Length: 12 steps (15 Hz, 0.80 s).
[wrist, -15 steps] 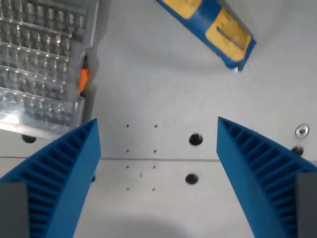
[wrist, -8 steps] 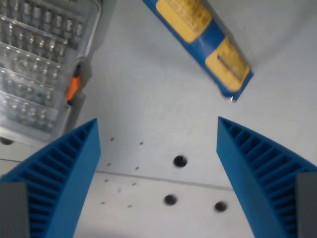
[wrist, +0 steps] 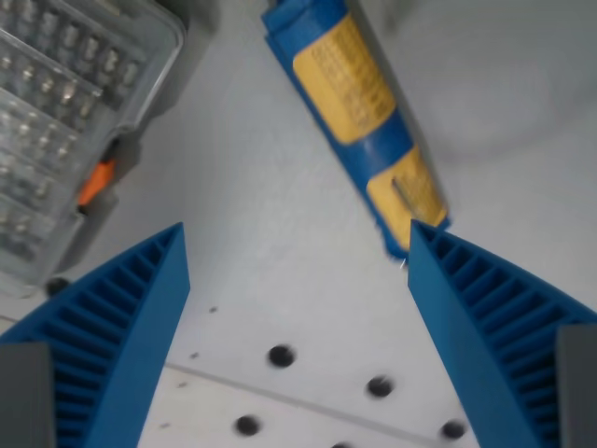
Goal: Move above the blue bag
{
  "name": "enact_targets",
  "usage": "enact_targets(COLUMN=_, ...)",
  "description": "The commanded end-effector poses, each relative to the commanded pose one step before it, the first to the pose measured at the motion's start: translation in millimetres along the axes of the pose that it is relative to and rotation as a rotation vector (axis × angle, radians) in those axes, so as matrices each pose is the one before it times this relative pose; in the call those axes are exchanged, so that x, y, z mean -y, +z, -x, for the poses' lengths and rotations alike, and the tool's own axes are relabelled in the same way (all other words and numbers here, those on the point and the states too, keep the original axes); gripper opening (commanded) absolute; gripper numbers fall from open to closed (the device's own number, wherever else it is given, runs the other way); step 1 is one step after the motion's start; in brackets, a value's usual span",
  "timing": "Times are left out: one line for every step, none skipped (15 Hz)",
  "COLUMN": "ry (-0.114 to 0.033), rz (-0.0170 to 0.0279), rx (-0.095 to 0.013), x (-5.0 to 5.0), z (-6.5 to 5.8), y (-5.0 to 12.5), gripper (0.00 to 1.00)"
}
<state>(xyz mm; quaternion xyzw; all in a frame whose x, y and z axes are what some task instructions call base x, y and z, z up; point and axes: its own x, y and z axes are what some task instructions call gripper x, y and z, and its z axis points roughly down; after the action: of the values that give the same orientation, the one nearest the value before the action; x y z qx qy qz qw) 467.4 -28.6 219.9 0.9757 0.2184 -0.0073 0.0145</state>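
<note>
The blue bag point(wrist: 350, 103) with yellow label panels lies flat on the grey table, running diagonally from the top middle down to the wrist view's right. Its lower end reaches the tip of my right finger point(wrist: 485, 317). My gripper point(wrist: 297, 243) is open and empty, its two blue ribbed fingers spread wide at the bottom of the view. The bag sits mostly above and between the fingertips in the picture, below the camera.
A clear plastic case of screwdriver bits point(wrist: 65, 121) with an orange latch point(wrist: 96, 180) lies at the wrist view's upper left. The grey table point(wrist: 270, 271) has several small round holes near the bottom of the view.
The whole scene has shifted down and turned in the view, so the camera has moved toward the bag. The bag now fills more of the top middle and reaches the right fingertip.
</note>
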Motion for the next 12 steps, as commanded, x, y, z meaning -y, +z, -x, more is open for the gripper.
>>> enact_targets(ry=-0.3160, rz=0.02481, rx=0.0226, x=-11.57, z=-7.68, y=6.53, gripper=1.00)
enact_targets(ry=-0.0209, rz=0.00471, rx=-0.0001, x=-2.11, z=-1.18, y=3.19, gripper=1.00)
enact_targets(ry=-0.0234, rz=0.00313, rx=-0.0008, x=-2.07, z=-1.08, y=3.17, gripper=1.00)
enact_targets(ry=-0.0175, rz=-0.00015, rx=0.0008, x=-2.02, z=-0.99, y=3.13, gripper=1.00)
enact_targets(ry=-0.0156, rz=0.00026, rx=-0.0024, x=-1.97, z=-0.94, y=3.04, gripper=1.00)
enact_targets(ry=-0.0081, rz=0.00131, rx=-0.0017, x=-1.93, z=-0.90, y=2.96, gripper=1.00)
enact_targets(ry=-0.0067, rz=0.00101, rx=0.0010, x=-1.86, z=-0.85, y=2.86, gripper=1.00)
enact_targets(ry=-0.0117, rz=0.00261, rx=0.0003, x=-1.77, z=-0.81, y=2.73, gripper=1.00)
enact_targets(ry=-0.0089, rz=0.00192, rx=0.0024, x=-1.69, z=-0.76, y=2.60, gripper=1.00)
enact_targets(ry=-0.0084, rz=-0.00043, rx=0.0047, x=-1.62, z=-0.71, y=2.41, gripper=1.00)
enact_targets(ry=-0.0023, rz=0.00032, rx=0.0012, x=-1.57, z=-0.69, y=2.21, gripper=1.00)
enact_targets(ry=-0.0003, rz=-0.00051, rx=-0.0015, x=-1.47, z=-0.63, y=2.04, gripper=1.00)
